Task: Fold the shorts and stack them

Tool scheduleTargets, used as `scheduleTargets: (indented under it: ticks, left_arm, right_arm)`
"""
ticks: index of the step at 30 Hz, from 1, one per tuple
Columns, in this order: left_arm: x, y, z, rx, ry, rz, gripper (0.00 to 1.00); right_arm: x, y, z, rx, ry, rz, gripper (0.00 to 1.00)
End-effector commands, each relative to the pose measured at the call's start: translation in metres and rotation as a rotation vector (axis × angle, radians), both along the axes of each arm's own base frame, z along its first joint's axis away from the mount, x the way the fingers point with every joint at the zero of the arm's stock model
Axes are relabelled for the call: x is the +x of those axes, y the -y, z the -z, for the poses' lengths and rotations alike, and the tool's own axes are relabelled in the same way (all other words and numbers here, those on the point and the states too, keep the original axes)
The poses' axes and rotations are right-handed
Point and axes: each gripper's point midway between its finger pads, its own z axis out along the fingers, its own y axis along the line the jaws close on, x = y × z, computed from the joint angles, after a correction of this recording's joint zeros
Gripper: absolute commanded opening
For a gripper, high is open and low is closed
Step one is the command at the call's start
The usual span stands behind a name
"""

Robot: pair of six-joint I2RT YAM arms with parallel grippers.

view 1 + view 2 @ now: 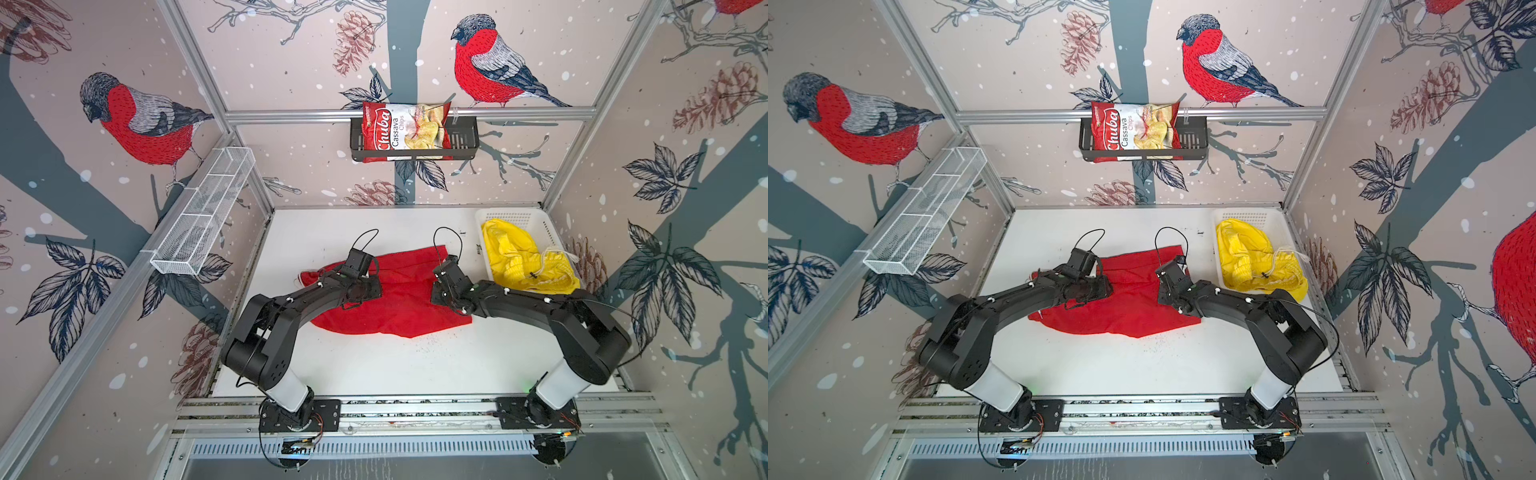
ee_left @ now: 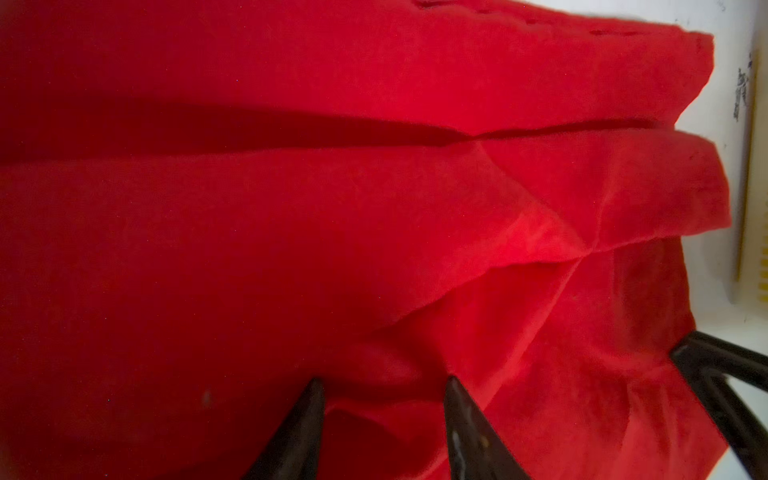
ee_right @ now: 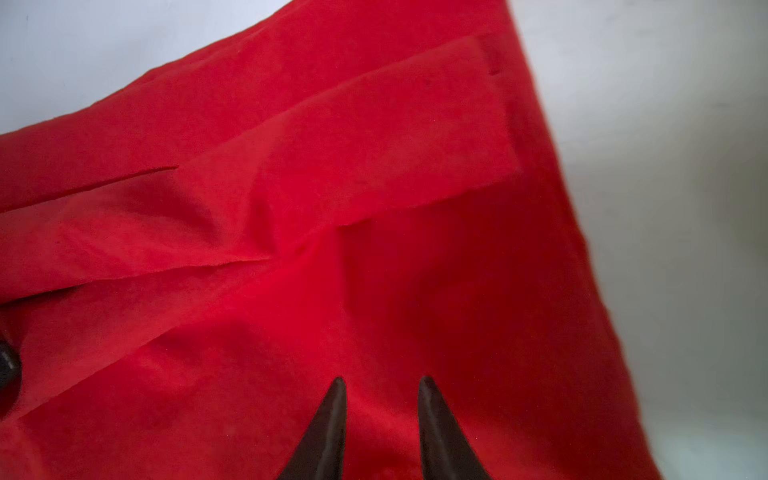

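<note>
Plain red shorts (image 1: 399, 299), bright yellow shorts (image 1: 511, 253), white basket (image 1: 515, 215)

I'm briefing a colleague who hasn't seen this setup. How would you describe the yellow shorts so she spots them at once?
On the white table, look to the far right corner, where a white perforated basket stands. The yellow shorts lie crumpled in it, the only yellow cloth; the red shorts lie spread on the table.

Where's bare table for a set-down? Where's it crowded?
Free: the near table strip between the red shorts and front rail; the far strip between shorts and back wall. Crowded: centre, left tool and right tool over the shorts; far right, white basket holding yellow shorts.
</note>
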Motion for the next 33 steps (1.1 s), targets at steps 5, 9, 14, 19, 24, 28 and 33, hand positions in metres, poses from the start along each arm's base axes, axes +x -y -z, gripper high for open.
scheduleTargets:
  ticks: [5, 9, 14, 19, 24, 28, 33]
  left_arm:
    - [0.057, 0.001, -0.019, 0.122, 0.106, -0.024, 0.47]
    - [0.079, 0.01, -0.026, 0.131, 0.127, -0.017, 0.46]
    - [0.108, -0.01, -0.023, 0.262, 0.154, -0.108, 0.45]
    - [0.132, -0.015, -0.043, 0.219, 0.172, -0.139, 0.39]
    - [0.117, 0.015, -0.091, 0.033, 0.254, -0.04, 0.4]
    - [0.084, 0.024, -0.087, -0.031, 0.23, 0.011, 0.41]
    - [0.046, 0.026, -0.044, -0.07, 0.159, 0.066, 0.41]
  right_arm:
    - [0.007, -0.018, 0.018, 0.027, -0.055, -0.095, 0.28]
    - [0.028, -0.012, 0.018, 0.067, -0.057, -0.079, 0.29]
    - [0.062, -0.018, 0.005, 0.13, -0.04, -0.079, 0.29]
    - [0.095, -0.037, 0.0, 0.164, -0.031, -0.112, 0.29]
    - [0.143, -0.031, 0.02, 0.17, -0.034, -0.067, 0.28]
    - [0.174, -0.015, 0.039, 0.195, -0.066, -0.016, 0.27]
    - [0.18, -0.016, 0.029, 0.338, -0.084, -0.038, 0.25]
